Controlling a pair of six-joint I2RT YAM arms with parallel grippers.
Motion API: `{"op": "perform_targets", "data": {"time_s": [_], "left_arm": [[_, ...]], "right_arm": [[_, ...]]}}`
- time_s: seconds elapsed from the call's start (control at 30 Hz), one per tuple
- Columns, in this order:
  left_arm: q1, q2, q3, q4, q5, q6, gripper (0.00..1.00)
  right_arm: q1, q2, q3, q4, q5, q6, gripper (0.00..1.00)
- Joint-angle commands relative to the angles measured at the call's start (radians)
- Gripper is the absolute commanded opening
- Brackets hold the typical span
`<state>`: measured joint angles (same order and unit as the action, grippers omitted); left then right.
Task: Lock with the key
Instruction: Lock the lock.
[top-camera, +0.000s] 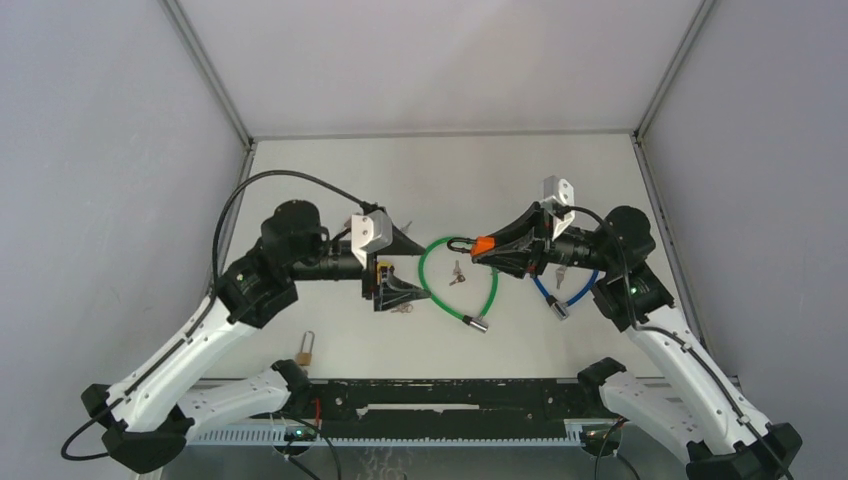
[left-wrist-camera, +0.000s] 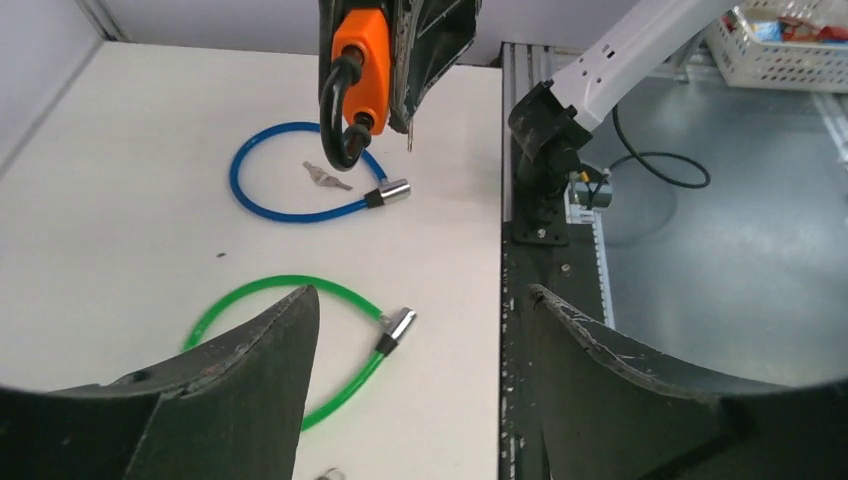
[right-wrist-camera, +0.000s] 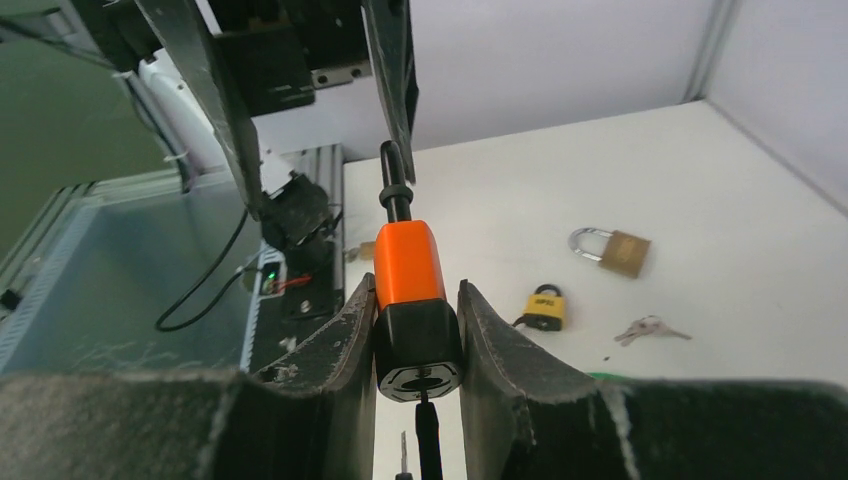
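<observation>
Right hand (right-wrist-camera: 414, 300) was clamped on the orange padlock (right-wrist-camera: 405, 262), its long axis running straight out from the hand, shackle (right-wrist-camera: 393, 180) pointing ahead toward the left hand (top-camera: 405, 268), whose fingers (left-wrist-camera: 260, 370) stood wide apart near the shackle tip, keyhole end (right-wrist-camera: 420, 382) facing back at the wrist (top-camera: 572, 245), and loose keys (top-camera: 458, 272) lying on the worktop (top-camera: 330, 180) below, between the two hands.

You have an orange padlock (right-wrist-camera: 405, 265) with a black base and black shackle, and on the white table (top-camera: 400, 170) a green cable lock (left-wrist-camera: 240, 291) and a blue cable lock (left-wrist-camera: 300, 216), each ending in a silver tip with a black collar. Look also for a brass-coloured padlock (right-wrist-camera: 620, 253) with a silver shackle, a yellow padlock (right-wrist-camera: 545, 303) with a black shackle and a dark label, and silver keys (right-wrist-camera: 650, 328).
</observation>
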<state>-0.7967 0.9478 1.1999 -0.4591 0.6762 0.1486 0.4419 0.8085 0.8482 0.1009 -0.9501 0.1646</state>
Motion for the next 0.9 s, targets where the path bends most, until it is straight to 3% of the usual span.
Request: {"op": "perform_targets", "data": {"time_s": [0.0, 0.23, 0.37, 0.57, 0.67, 0.8, 0.87], "left_arm": [[-0.009, -0.088, -0.171, 0.255, -0.015, -0.216, 0.77], [-0.01, -0.164, -0.42, 0.611, -0.063, -0.354, 0.8], [0.04, -0.109, -0.459, 0.791, -0.083, -0.405, 0.82], [0.249, 0.205, -0.287, 0.978, 0.362, -0.498, 0.76], [0.286, 0.285, -0.149, 0.931, 0.478, -0.45, 0.75], [0.307, 0.343, 0.103, 0.506, 0.472, -0.283, 0.78], [0.309, 0.357, 0.191, 0.432, 0.427, -0.272, 0.79]], "right_arm": [[0.032, 0.042, 0.082, -0.045, -0.044, -0.031, 0.0], [0.026, 0.061, 0.108, -0.171, -0.005, -0.052, 0.0], [0.022, 0.088, 0.134, -0.196, -0.011, -0.077, 0.0], [-0.032, 0.224, 0.296, -0.321, -0.057, -0.213, 0.0], [-0.055, 0.273, 0.347, -0.313, -0.038, -0.198, 0.0], [-0.087, 0.315, 0.409, -0.3, 0.005, -0.159, 0.0], [-0.124, 0.353, 0.463, -0.334, -0.02, -0.139, 0.0]]}}
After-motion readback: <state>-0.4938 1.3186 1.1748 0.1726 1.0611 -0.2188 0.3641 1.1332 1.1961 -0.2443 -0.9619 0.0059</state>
